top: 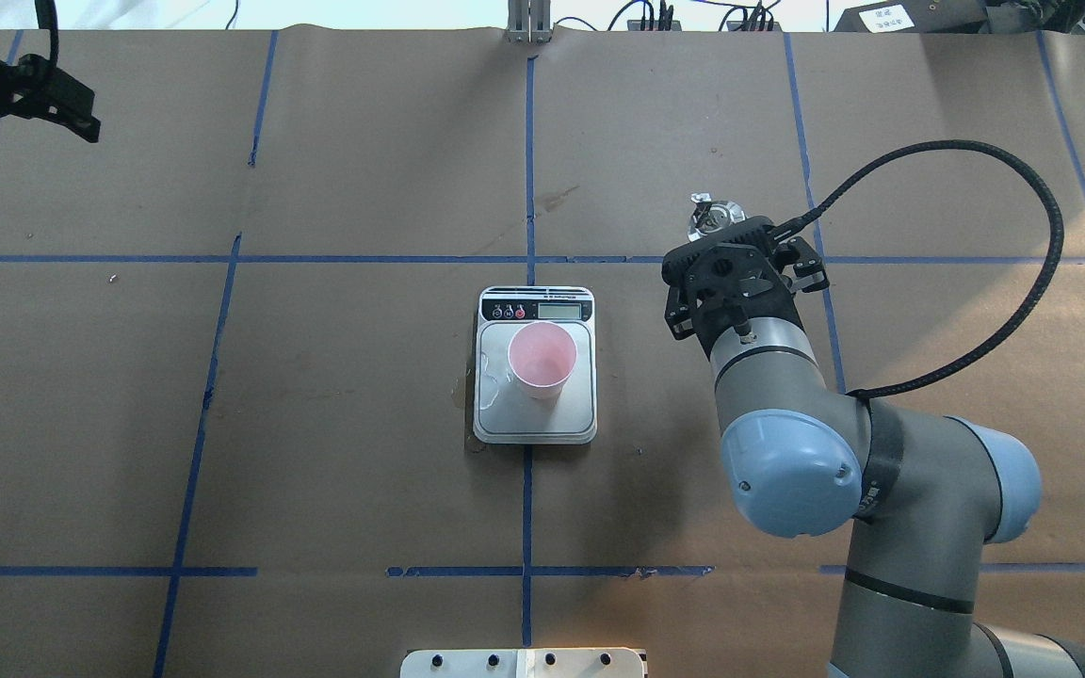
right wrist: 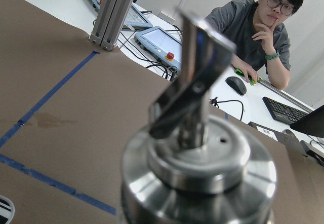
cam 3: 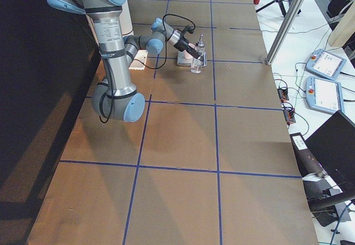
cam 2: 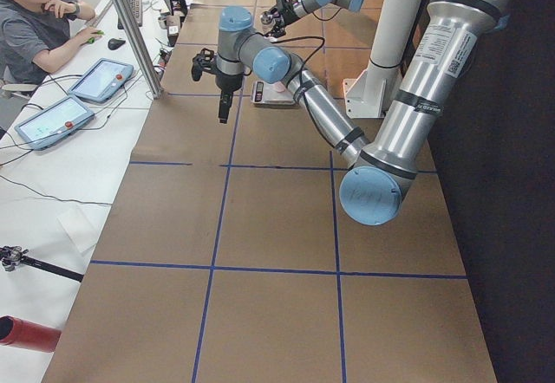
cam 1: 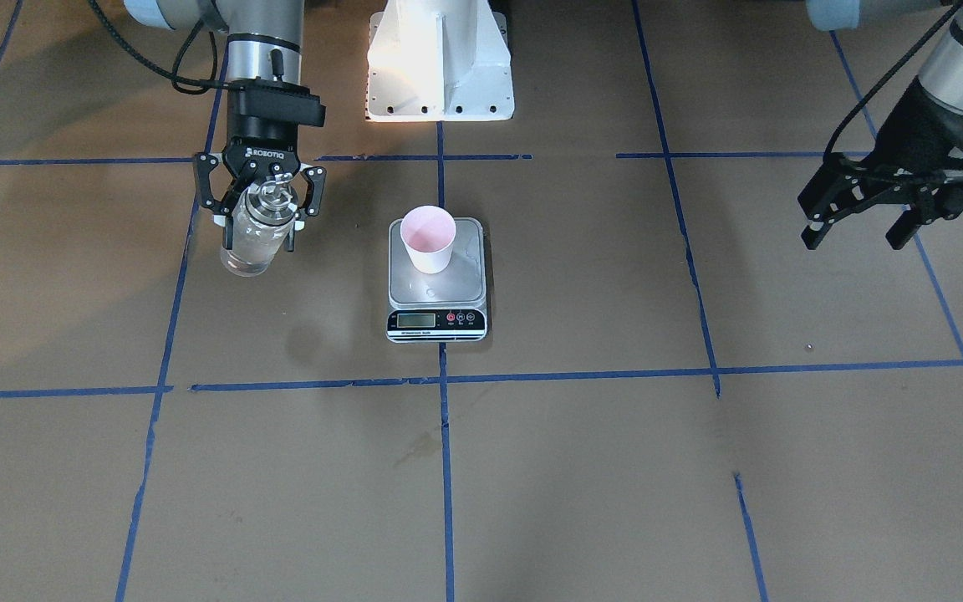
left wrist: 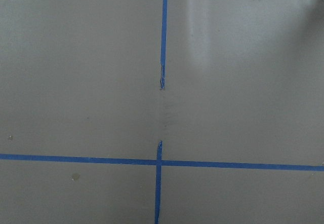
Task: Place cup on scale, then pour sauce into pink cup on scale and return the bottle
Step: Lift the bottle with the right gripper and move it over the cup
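The pale pink cup (cam 1: pixel 429 238) stands upright on the back half of the scale (cam 1: pixel 435 322), also in the overhead view, cup (top: pixel 542 358) on scale (top: pixel 542 419). My right gripper (cam 1: pixel 260 224) is shut on the clear glass bottle (cam 1: pixel 254 242), off to the scale's side. Its base hangs clear of the table. Clear sauce (cam 1: pixel 246 255) shows in its lower part. Its silver collar and spout fill the right wrist view (right wrist: pixel 197 158). My left gripper (cam 1: pixel 856 234) hangs open and empty far out on the other side, above the table.
The white robot base mount (cam 1: pixel 440 67) stands behind the scale. A wet streak (top: pixel 493 386) lies on the scale's platform beside the cup. Blue tape lines cross the brown paper table. An operator (cam 2: pixel 35 28) sits at a desk with tablets beyond the table's far edge.
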You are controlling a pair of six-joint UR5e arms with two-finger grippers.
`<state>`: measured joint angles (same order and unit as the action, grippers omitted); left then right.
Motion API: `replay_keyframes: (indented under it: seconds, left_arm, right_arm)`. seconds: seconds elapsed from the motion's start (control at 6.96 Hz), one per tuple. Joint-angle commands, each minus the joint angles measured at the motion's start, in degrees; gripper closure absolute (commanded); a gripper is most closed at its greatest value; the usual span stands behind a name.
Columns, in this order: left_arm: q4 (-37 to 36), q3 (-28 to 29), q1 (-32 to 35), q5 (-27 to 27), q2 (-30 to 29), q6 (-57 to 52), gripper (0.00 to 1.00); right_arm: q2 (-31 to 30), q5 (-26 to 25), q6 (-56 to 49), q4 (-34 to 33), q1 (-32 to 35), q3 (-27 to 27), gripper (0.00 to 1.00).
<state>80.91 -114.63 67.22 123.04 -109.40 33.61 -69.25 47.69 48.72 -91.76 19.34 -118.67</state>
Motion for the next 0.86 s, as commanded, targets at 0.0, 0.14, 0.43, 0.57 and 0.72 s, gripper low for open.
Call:
replay_keyframes:
  seconds: [0.0,0.14,0.43,0.57,0.72]
  left_arm:
    - [0.6,3.5,6.1,-0.4,4.8,-22.7,0.00]
    - [0.7,4.8,8.7,-0.5,6.7,-31.1,0.00]
    - [7.6,10.0,12.1,-0.4,10.1,-44.0,0.00]
    - [8.6,10.9,12.1,-0.4,10.7,-43.6,0.00]
    - [8.8,11.7,12.5,-0.4,10.7,-43.9,0.00]
  right_arm:
    - [0.8,-6.1,-13.3,-1.5,-0.8,0.2,1.00]
    - [0.5,-10.0,-19.0,-1.7,-1.7,0.5,1.00]
    - [0.5,-21.1,-19.7,-2.4,-4.0,8.1,1.00]
    - [0.4,-24.8,-24.3,-3.2,-4.8,9.2,1.00]
    - [0.3,-26.7,-27.9,-4.7,-5.3,9.3,1.00]
